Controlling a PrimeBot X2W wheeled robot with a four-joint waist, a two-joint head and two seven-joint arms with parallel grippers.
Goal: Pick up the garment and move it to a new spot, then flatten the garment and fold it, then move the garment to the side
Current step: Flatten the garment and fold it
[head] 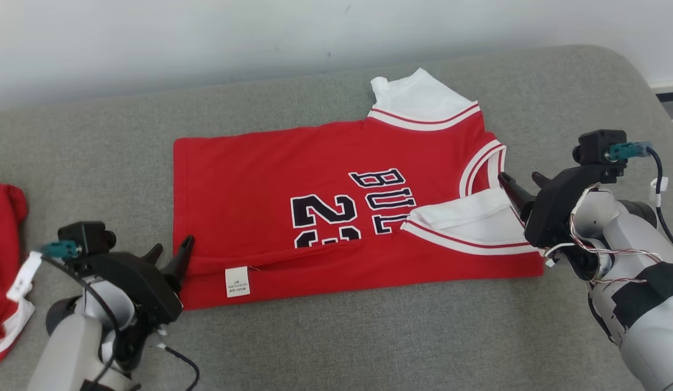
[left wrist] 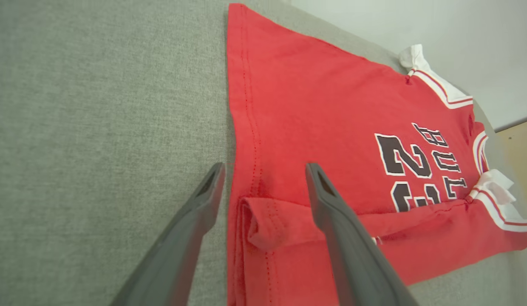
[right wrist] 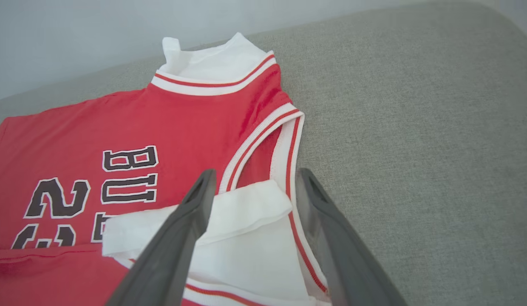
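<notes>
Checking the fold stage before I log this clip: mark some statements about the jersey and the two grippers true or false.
1. The left gripper and the right gripper are both open. True.
2. The jersey lies fully spread, with nothing folded. False: its near long edge is folded over onto the front, covering the lower part of the lettering.
3. The left gripper is at the hem end, the right gripper at the collar end. True.
4. The right gripper holds the white sleeve up off the jersey. False: its jaws stand apart and the sleeve lies folded on the jersey.
5. A second red garment lies to the robot's far left. True.
</notes>
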